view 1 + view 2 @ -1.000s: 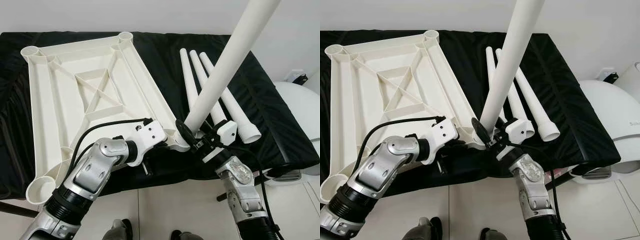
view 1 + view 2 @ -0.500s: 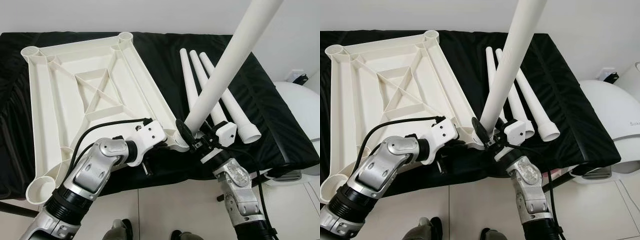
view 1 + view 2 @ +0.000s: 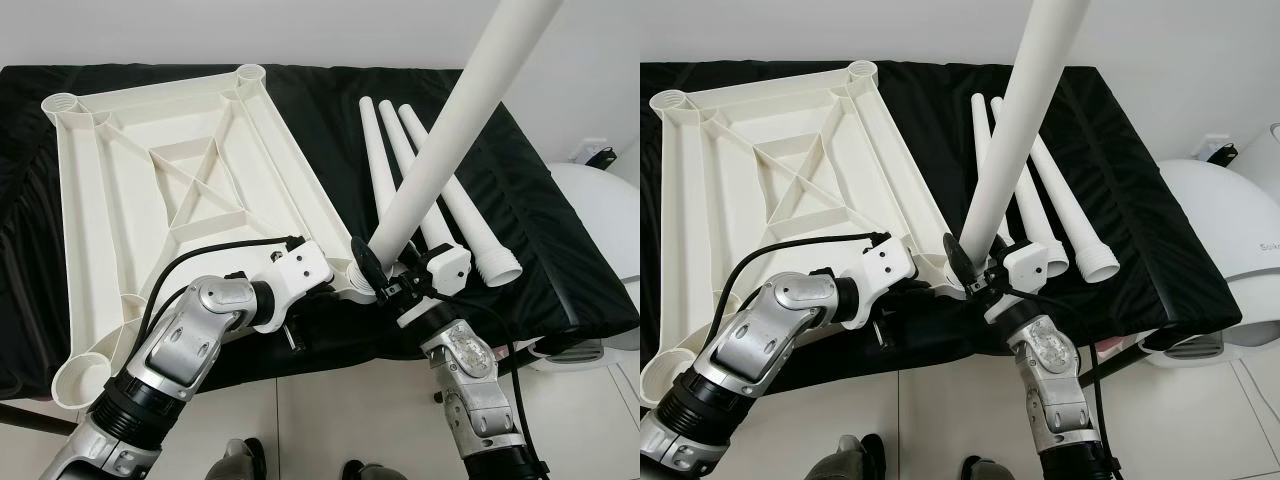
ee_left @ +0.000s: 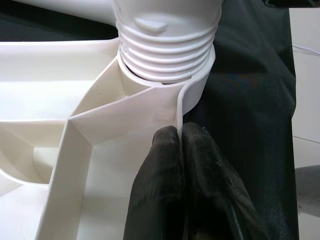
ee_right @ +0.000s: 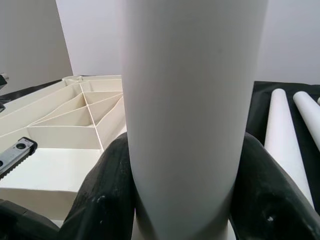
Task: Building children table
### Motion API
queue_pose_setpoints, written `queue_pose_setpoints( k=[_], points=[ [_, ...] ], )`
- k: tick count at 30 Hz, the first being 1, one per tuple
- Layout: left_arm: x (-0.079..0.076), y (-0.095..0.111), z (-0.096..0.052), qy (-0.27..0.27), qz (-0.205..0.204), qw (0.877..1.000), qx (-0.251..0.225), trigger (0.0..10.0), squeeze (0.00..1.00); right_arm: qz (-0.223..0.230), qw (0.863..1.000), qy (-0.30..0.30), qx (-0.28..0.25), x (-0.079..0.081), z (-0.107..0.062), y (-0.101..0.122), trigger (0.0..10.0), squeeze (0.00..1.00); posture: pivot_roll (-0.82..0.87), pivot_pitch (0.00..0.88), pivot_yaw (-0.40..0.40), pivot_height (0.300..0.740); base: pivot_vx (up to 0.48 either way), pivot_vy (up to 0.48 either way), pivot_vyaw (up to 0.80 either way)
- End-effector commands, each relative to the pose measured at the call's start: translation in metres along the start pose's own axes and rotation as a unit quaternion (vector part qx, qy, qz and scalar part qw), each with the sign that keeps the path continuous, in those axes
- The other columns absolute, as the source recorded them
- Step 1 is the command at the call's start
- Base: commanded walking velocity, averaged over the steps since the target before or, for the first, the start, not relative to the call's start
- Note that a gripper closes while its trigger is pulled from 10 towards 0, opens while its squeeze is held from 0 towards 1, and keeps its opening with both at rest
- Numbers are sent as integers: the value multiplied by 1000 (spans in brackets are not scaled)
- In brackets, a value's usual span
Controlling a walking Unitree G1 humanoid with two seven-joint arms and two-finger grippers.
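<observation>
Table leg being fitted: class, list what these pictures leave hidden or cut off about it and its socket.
- Upright leg: its top end is cut off by the upper edge of both eye views.
- Corner socket: how deep the leg's thread sits is hidden inside the socket wall, left wrist view.
- Right gripper: its fingertips are hidden behind the leg, right wrist view.
- Tabletop: the left arm covers its near edge.

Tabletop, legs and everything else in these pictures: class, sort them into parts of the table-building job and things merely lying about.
In the job:
upturned white tabletop, its rim pinched by the left gripper
raised leg, threaded end at the corner socket, clamped by the right gripper
three spare legs

Lying about:
black cloth
round white appliance
</observation>
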State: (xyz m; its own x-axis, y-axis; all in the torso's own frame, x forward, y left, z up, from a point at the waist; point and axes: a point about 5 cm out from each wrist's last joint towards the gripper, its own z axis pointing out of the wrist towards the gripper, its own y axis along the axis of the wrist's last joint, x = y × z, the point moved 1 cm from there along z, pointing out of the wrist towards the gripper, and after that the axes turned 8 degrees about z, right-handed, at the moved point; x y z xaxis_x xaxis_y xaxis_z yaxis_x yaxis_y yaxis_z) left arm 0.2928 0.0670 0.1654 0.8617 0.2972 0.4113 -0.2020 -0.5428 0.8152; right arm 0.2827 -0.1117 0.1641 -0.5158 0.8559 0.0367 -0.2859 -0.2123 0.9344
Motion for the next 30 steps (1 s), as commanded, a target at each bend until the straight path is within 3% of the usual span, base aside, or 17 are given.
queue_pose_setpoints(
  k=[1, 30],
  points=[
    [-5, -17, 4, 7, -29, 999, 39, 10000, 0, 19, 997, -22, 77, -2, -15, -29, 10000, 0, -21, 209, -10, 740, 0, 0, 0],
    [-5, -16, 3, 6, -28, 999, 38, 10000, 0, -2, 992, -106, 69, 5, -14, -27, 10000, 0, -17, 199, -3, 740, 0, 0, 0]
  ],
)
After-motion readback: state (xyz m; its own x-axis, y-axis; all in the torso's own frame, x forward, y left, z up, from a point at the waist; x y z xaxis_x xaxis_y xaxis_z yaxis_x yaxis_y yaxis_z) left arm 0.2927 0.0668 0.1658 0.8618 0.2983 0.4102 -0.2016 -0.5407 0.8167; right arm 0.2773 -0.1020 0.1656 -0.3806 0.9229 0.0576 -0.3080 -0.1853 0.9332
